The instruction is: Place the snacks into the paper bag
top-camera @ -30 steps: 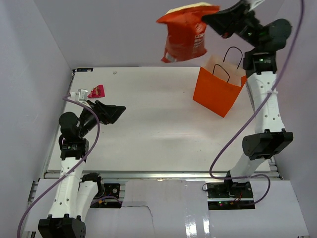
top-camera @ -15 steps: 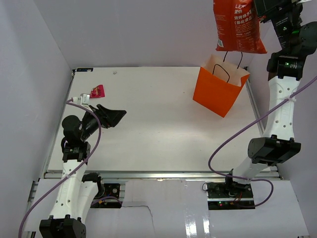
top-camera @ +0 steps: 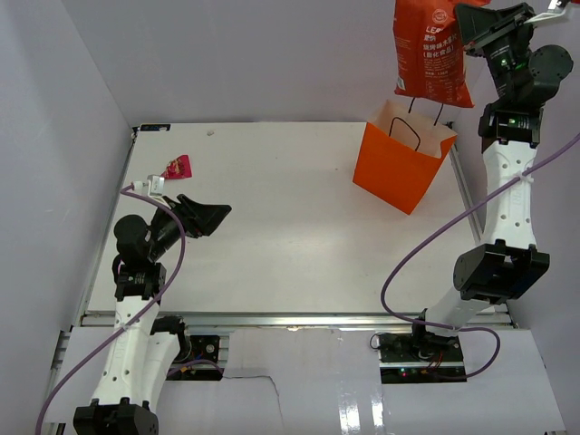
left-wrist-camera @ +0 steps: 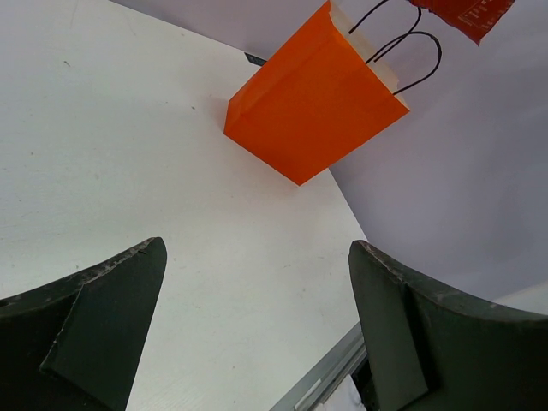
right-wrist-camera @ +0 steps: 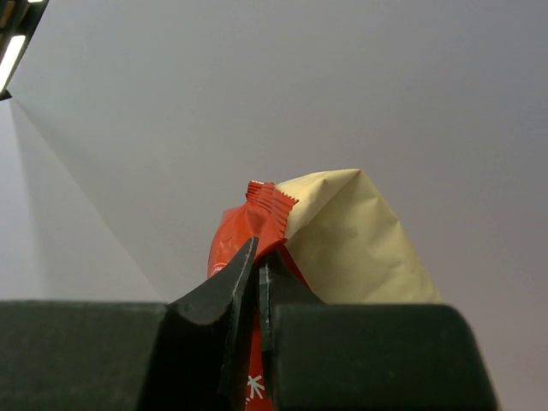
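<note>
the left arm (top-camera: 134, 331) and the right arm (top-camera: 509, 186) have white shells with small holes, black joints and black fingers (left-wrist-camera: 98, 330), each followed by a loose purple cable (top-camera: 384, 299).

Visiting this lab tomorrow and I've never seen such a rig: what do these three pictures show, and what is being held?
These are two robot arms bolted at the near edge of a white table. The wide picture comes from a fixed camera above and behind them. The other two come from a camera on each wrist, so the dark shapes at the bottom are that arm's own jaws. The right arm has its jaws shut on the crimped edge of a red-orange chip bag, hanging it above an upright orange paper bag. The left arm sits low with jaws open, holding nothing. A pink wrapper lies on the table at far left.
</note>
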Robot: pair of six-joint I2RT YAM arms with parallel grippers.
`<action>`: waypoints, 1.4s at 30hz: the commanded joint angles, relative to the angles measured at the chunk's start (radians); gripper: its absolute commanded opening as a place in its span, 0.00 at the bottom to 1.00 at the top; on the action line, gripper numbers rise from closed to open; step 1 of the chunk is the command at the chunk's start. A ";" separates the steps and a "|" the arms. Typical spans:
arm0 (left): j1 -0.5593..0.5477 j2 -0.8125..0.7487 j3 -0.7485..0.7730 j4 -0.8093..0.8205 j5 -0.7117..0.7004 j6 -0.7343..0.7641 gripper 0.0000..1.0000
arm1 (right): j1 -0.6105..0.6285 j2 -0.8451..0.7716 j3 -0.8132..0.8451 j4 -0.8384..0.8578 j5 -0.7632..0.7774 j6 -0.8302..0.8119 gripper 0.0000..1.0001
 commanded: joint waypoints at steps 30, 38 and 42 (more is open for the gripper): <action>0.000 -0.057 -0.010 -0.061 -0.021 0.024 0.98 | 0.022 -0.083 -0.319 0.195 -0.098 -0.073 0.08; -0.001 -0.055 -0.010 -0.064 -0.022 0.024 0.98 | 0.025 -0.043 -0.372 0.293 -0.184 -0.094 0.08; -0.001 -0.057 -0.011 -0.070 -0.027 0.030 0.98 | 0.022 -0.042 -0.412 0.326 -0.196 -0.078 0.08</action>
